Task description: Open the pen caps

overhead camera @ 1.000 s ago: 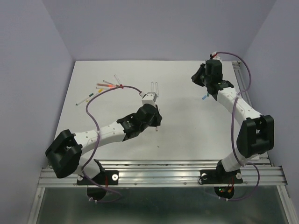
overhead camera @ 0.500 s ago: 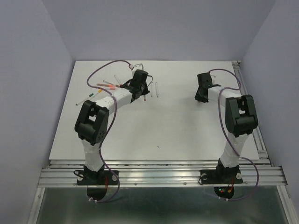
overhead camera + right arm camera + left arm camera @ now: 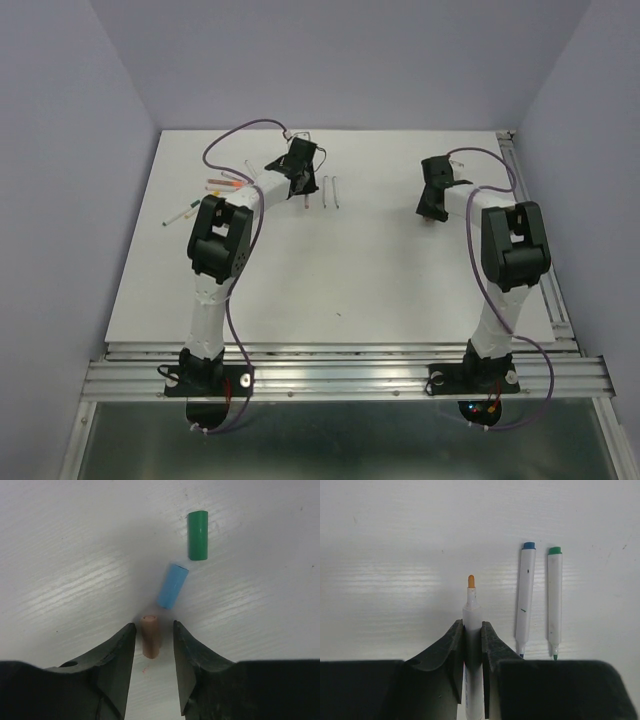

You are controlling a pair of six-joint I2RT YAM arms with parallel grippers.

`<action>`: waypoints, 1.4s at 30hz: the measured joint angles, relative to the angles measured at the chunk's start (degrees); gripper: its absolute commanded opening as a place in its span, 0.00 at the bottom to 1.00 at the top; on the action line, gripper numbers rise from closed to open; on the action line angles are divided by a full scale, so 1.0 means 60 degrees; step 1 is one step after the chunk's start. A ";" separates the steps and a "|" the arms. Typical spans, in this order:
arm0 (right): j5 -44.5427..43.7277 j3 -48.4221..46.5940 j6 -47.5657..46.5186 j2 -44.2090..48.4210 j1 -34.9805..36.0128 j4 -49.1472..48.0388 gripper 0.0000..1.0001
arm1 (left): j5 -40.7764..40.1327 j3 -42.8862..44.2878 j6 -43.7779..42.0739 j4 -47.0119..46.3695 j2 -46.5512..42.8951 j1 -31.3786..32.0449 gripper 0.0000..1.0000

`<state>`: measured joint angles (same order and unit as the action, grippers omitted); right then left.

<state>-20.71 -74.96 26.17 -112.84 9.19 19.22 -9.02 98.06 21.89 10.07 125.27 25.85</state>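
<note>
Lying between the right fingers [image 3: 117,665], the orange cap [image 3: 150,636] seems untouched.

Layout on surface [image 3: 330,270]: left fingers [image 3: 451,650] sit far centre-left, one on either side of the held pen [image 3: 472,612], whose tip points away from the wrist; two loose pens lie just right of it, side by side, parallel, not touching: inner pen [image 3: 526,595], then outer pen [image 3: 554,597]; pen cluster [image 3: 215,190] lies further left, apart from that pair; right fingers [image 3: 120,650] sit far right, straddling the near cap [image 3: 150,636], which lies flat with a gap on its right side; middle cap [image 3: 172,586] just beyond; far cap [image 3: 198,535] beyond that; the row slants rightward; can't tell if near and middle touch.
</note>
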 measured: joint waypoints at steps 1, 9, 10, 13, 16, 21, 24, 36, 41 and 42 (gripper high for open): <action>0.0011 0.0000 -0.0004 0.0029 0.0000 0.0055 0.51 | 0.0076 0.0036 -0.0015 0.0091 0.0051 0.0000 0.15; 0.0827 0.0007 -0.0033 0.1264 0.0000 0.0514 0.92 | 0.0444 0.0484 -0.0153 0.0404 0.0226 0.0004 0.55; 0.0925 0.0011 -0.0044 0.1494 0.0000 0.0514 0.94 | 0.0455 0.0528 -0.0157 0.0430 0.0237 0.0004 0.59; 0.1311 0.0138 -0.0080 0.2444 0.0000 0.0448 0.98 | 0.0477 0.0565 -0.0186 0.0525 0.0237 0.0004 0.65; 0.1614 0.0302 -0.0080 0.3118 0.0000 0.0368 1.00 | 0.0495 0.0612 -0.0204 0.0732 0.0237 0.0004 0.66; 0.2011 0.0805 -0.0080 0.3861 0.0000 0.0186 1.00 | 0.0255 0.0892 -0.0382 0.1009 0.0237 -0.0015 0.87; 0.2011 0.1191 -0.0073 0.4054 0.0000 -0.0018 1.00 | 0.0193 0.1202 -0.0466 0.1180 0.0237 -0.0138 0.91; 0.1078 0.1235 0.0364 0.4011 0.0000 -0.0004 1.00 | -0.0284 0.4266 -0.0423 0.1898 0.1781 -0.2095 0.99; 0.0973 0.1235 0.0361 0.3752 0.0000 0.0015 1.00 | -0.0499 0.4849 -0.0379 0.2189 0.2554 -0.2459 0.99; 0.0969 0.1235 0.0361 0.3683 0.0000 0.0022 1.00 | -0.0514 0.4852 -0.0375 0.2233 0.2630 -0.2495 0.99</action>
<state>-14.90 -67.55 28.34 -90.74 9.19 19.35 -12.10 127.17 19.64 23.46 141.05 10.87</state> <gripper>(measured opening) 0.998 0.986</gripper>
